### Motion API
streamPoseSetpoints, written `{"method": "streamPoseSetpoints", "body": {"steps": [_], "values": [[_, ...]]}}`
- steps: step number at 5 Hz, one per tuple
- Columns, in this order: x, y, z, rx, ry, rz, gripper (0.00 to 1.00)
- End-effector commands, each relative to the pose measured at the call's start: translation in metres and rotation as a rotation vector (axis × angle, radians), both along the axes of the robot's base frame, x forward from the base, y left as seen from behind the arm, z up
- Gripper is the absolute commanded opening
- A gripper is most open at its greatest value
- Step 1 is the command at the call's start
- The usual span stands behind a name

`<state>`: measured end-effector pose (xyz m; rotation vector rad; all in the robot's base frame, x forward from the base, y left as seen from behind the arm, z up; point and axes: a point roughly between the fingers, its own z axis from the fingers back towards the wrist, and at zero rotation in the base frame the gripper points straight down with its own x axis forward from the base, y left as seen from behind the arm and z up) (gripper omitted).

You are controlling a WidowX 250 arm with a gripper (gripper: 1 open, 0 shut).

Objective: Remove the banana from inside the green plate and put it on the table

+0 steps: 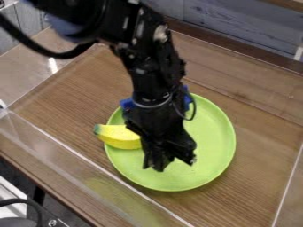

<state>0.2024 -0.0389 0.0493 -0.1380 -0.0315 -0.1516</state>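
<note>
The yellow banana (pixel 119 135) lies on the left rim of the lime-green plate (pixel 213 133), its stem end reaching out over the wooden table (pixel 71 97). My black gripper (pixel 166 160) points straight down over the middle of the plate, just right of the banana. Its fingers are open with nothing visible between them. The arm hides the banana's right end.
A blue block (pixel 187 100) stands at the plate's far side, mostly hidden behind the arm. Clear acrylic walls (pixel 48 151) border the table at the front left and at the right.
</note>
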Motion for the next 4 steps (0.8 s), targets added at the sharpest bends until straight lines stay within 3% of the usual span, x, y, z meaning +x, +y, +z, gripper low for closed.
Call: {"method": "streamPoseSetpoints", "body": {"steps": [1, 2, 4], "values": [[0.016, 0.002, 0.011, -0.001, -0.027, -0.014, 0.0], [0.021, -0.004, -0.004, -0.008, -0.027, -0.033, 0.0], [0.016, 0.002, 0.016, 0.002, -0.023, -0.158, 0.0]]}}
